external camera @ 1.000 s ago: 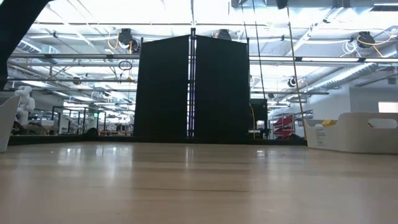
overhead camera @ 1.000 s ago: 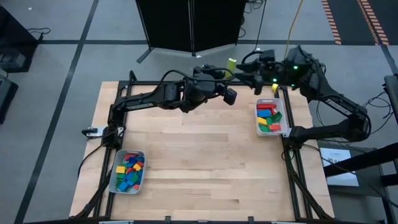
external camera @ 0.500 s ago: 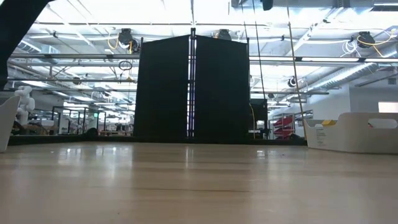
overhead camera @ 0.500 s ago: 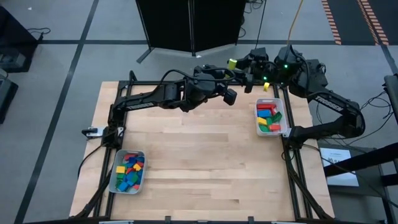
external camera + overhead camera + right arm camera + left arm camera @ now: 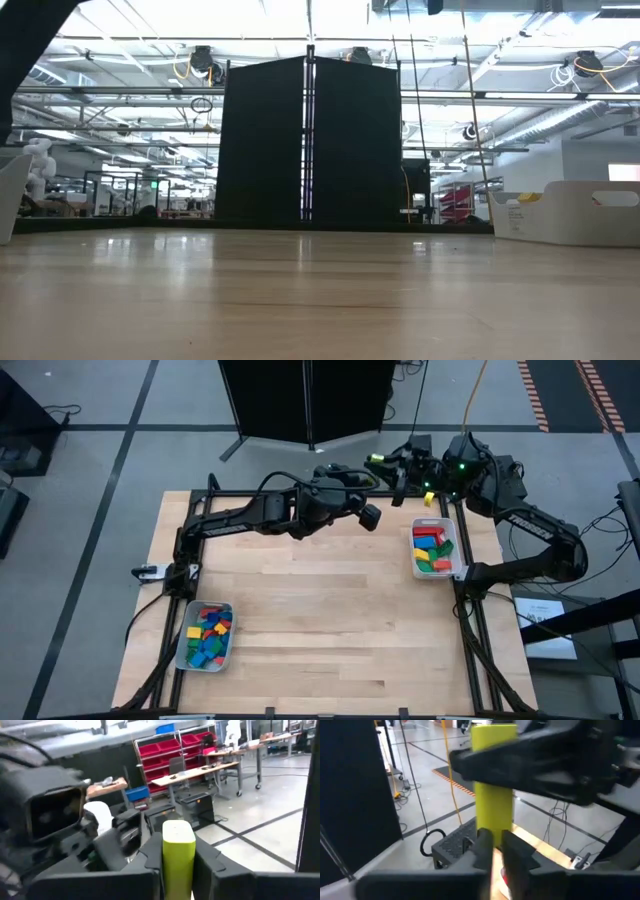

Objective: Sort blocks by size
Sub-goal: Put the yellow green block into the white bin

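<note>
Two dark robot arms meet above the far edge of a pale wooden table (image 5: 320,610), passing a single yellow-green bar block (image 5: 375,459) between them in mid-air. At the near left corner of the table, a pale tray (image 5: 182,655) holds a heap of short blocks (image 5: 208,636) in blue, red, yellow and green. The left arm reaches from its mount at the far left toward the centre of the table's far edge, where the left gripper (image 5: 495,842) pinches one end of the bar; in the left wrist view its two dark fingers (image 5: 482,845) sit tight against the bar's lower end. The bar stands upright in that view, and a dark finger of the other arm crosses its upper part. To the right, the right gripper (image 5: 178,851) closes on the same bar, its fingers (image 5: 150,852) pressed to both sides of the rounded yellow-green end in the right wrist view. The right arm bends back from the meeting point to its mount at the table's right edge, green lights glowing on its wrist. Beside that arm, at the far right of the table, a second pale tray (image 5: 417,560) holds longer blocks (image 5: 432,547) in red, green, blue and yellow. A tall black partition (image 5: 308,145) stands beyond the table.
</note>
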`<action>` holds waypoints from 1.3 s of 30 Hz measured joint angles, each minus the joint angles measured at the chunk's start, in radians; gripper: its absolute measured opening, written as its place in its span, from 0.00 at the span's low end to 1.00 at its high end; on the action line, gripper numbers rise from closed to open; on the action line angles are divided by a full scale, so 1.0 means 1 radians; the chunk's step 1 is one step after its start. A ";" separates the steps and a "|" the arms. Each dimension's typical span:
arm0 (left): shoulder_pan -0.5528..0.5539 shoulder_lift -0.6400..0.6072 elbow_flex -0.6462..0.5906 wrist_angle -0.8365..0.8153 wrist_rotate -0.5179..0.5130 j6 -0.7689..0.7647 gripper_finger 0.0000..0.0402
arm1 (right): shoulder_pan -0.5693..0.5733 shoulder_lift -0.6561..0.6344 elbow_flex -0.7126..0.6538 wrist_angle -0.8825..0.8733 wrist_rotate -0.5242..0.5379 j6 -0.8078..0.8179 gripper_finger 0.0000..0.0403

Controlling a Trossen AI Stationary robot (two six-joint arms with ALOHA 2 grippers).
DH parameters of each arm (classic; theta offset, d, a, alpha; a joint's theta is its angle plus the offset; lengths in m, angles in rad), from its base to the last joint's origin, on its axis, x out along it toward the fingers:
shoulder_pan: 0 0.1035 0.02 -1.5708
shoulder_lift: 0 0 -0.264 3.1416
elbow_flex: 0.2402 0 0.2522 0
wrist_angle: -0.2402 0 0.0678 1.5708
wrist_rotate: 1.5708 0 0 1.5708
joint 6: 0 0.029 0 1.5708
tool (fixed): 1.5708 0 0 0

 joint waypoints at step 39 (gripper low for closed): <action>-0.260 -0.838 -1.003 -0.876 -0.594 -1.171 0.00 | -0.183 -0.581 -0.727 -0.708 0.513 0.378 0.10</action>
